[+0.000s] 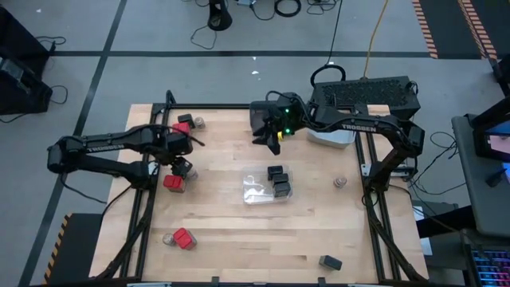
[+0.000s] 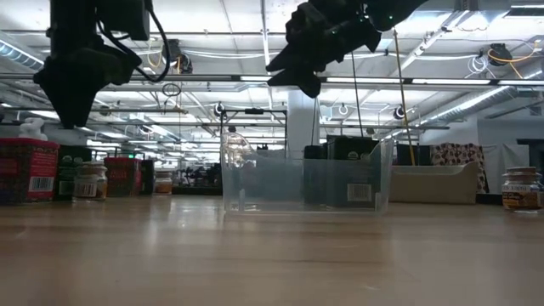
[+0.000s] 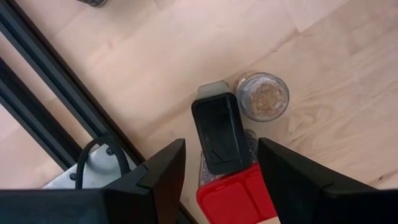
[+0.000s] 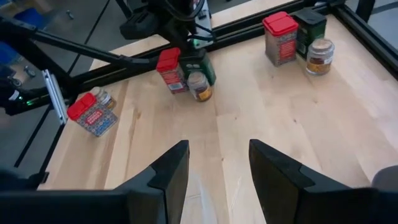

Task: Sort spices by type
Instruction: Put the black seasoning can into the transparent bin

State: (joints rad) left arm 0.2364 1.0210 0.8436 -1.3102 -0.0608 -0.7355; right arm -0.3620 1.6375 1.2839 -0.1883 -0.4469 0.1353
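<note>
Sorting barely begun: three dark boxy spices (image 1: 278, 181) sit in the clear bin (image 1: 265, 186) at table centre, the rest scattered around it. Left of the bin, left gripper (image 3: 216, 163) part open, empty, hovering over a cluster: black-topped box (image 3: 219, 133), red-topped box (image 3: 236, 199) touching it, round open-looking jar (image 3: 263, 96) just beside. Beyond the bin, right gripper (image 4: 217, 163) raised, fingers apart, holding nothing. Best to descend straight, straddle one container only, likely the black one, close on its flat sides, and avoid nudging the red neighbour or tipping the jar.
</note>
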